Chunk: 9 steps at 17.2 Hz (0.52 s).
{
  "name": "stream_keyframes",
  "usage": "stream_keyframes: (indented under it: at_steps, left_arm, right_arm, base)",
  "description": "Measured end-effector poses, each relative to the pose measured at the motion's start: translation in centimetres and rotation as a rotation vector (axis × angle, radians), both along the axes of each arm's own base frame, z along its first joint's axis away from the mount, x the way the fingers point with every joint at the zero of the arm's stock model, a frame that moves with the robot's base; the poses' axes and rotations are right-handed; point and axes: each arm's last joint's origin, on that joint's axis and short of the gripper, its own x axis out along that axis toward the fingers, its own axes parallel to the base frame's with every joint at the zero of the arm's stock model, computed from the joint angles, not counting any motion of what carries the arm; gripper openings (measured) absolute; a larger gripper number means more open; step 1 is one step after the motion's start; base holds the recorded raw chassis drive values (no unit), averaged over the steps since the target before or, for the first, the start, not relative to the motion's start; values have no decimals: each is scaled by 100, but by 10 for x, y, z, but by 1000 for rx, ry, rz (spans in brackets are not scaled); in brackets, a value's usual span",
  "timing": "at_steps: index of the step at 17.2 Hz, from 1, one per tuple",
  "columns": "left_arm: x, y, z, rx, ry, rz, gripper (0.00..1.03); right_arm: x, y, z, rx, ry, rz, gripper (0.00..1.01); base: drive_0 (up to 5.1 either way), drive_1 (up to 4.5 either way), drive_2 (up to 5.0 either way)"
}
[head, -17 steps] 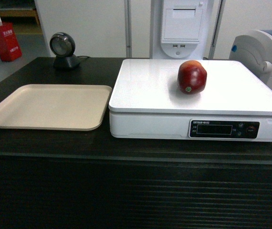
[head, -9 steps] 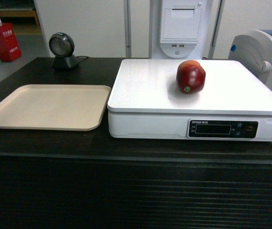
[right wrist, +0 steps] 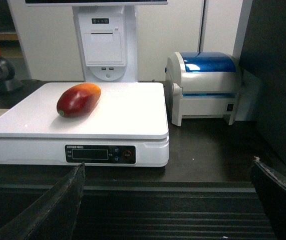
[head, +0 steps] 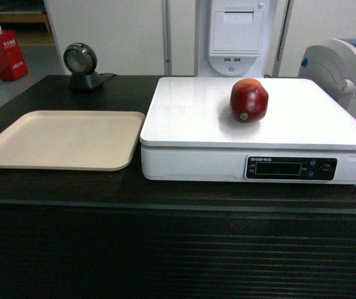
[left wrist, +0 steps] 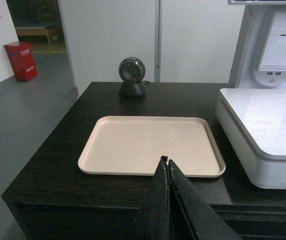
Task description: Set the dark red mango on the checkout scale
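checkout | dark red mango on scale | right gripper apart, open

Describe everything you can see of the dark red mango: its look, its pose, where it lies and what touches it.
The dark red mango is a glossy oval fruit, deep red over most of its skin and shading to orange-yellow at one end, with a small pale stem spot at the other. It lies on its side on the flat white platform of the scale, towards the back and near the middle. Only the platform touches it; no gripper is near.
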Motion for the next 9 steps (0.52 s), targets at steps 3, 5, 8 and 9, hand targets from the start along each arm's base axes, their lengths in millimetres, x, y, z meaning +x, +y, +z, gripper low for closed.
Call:
stream_keyframes:
  at_steps: [3, 5, 8, 9]
  left_arm:
    - [-12, -1, -7, 0, 6, -18, 2]
    - [-18, -1, -9, 0, -6, -17, 2]
    - [-25, -1, -16, 0, -5, -18, 2]
    - [-28, -1, -14, 0, -19, -18, 2]
  right_arm:
    - [0, 0, 0, 0, 0, 0, 98]
    - [0, 0, 0, 0, 0, 1, 98]
    - [0, 0, 0, 0, 0, 1, 98]
    - [0, 0, 0, 0, 0, 1, 98]
  base:
    - [0, 0, 0]
    - [0, 0, 0]
    - [0, 0, 0]
    - [0, 0, 0]
